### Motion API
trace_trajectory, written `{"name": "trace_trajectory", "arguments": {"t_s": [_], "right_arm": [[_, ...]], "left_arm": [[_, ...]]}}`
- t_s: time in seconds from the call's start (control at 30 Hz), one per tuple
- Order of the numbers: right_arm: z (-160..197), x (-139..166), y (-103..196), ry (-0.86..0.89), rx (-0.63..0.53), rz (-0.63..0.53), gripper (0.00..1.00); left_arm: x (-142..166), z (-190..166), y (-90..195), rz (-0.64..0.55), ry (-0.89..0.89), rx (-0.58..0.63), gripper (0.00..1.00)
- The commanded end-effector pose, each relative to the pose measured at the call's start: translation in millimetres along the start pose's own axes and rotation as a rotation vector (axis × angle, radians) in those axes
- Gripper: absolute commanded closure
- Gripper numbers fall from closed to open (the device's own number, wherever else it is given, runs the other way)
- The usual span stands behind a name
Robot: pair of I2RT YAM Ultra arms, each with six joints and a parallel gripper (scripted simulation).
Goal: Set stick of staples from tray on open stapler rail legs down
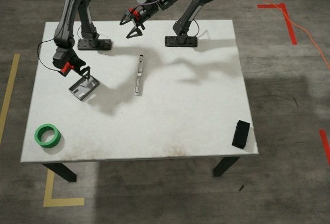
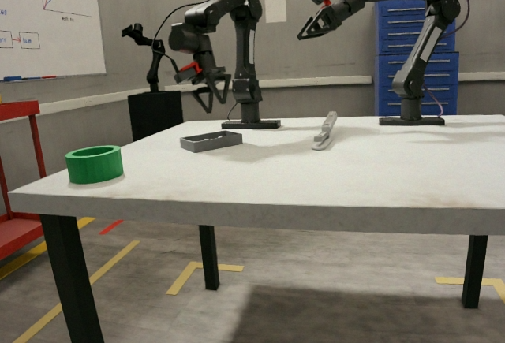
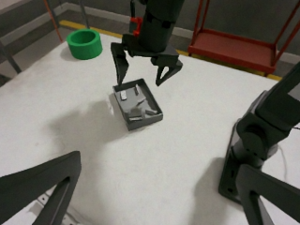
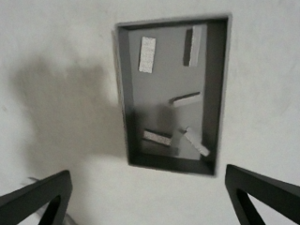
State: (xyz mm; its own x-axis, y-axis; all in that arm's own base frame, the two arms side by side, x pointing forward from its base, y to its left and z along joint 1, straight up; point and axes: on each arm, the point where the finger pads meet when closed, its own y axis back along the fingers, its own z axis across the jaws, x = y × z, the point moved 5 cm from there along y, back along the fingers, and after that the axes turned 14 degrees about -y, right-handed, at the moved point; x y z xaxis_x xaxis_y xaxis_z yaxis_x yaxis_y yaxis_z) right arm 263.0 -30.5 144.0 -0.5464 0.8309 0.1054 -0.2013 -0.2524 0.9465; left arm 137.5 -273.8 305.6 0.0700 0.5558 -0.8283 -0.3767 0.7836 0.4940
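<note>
A grey tray (image 1: pixel 84 87) lies on the white table's left part, with several loose staple sticks inside, such as one pale stick (image 4: pixel 147 54) near a corner. The right wrist view looks straight down into the tray (image 4: pixel 172 94). My right gripper (image 1: pixel 86 72) hangs open and empty just above the tray and also shows in the left wrist view (image 3: pixel 142 75). The open grey stapler (image 1: pixel 138 74) lies flat and stretched out at the table's middle, its rail bare. My left gripper (image 1: pixel 131 26) is open and empty, high above the table's back, away from the stapler.
A green tape roll (image 1: pixel 47 135) sits at the front left corner. A black box (image 1: pixel 241 134) stands at the front right corner. The two arm bases (image 1: pixel 94 44) (image 1: pixel 181 41) stand along the back edge. A red cart (image 2: pixel 16 176) stands beside the table.
</note>
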Motion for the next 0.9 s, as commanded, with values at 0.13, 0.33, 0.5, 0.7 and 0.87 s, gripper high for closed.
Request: {"name": "trace_trajectory", "arguments": {"t_s": [0.13,0.33,0.5,0.7,0.87], "right_arm": [[10.8,-6.6,-4.5,-0.33,-0.097,0.099,0.0],[9.3,-14.1,-18.0,-0.613,-0.14,0.2,0.0],[10.6,-19.4,-24.1,-0.824,-0.189,0.271,0.0],[12.0,-23.7,-29.9,-0.986,-0.225,0.326,0.0],[10.8,-27.7,-39.8,-1.209,-0.265,0.405,0.0]], "left_arm": [[-0.6,-1.9,7.1,-0.014,-0.004,-0.004,0.0],[-0.6,-1.9,7.1,-0.014,-0.004,-0.004,0.0],[-0.6,-1.9,7.1,-0.014,-0.004,-0.004,0.0],[-0.6,-1.9,7.1,-0.014,-0.004,-0.004,0.0],[-0.6,-1.9,7.1,-0.014,-0.004,-0.004,0.0]]}}
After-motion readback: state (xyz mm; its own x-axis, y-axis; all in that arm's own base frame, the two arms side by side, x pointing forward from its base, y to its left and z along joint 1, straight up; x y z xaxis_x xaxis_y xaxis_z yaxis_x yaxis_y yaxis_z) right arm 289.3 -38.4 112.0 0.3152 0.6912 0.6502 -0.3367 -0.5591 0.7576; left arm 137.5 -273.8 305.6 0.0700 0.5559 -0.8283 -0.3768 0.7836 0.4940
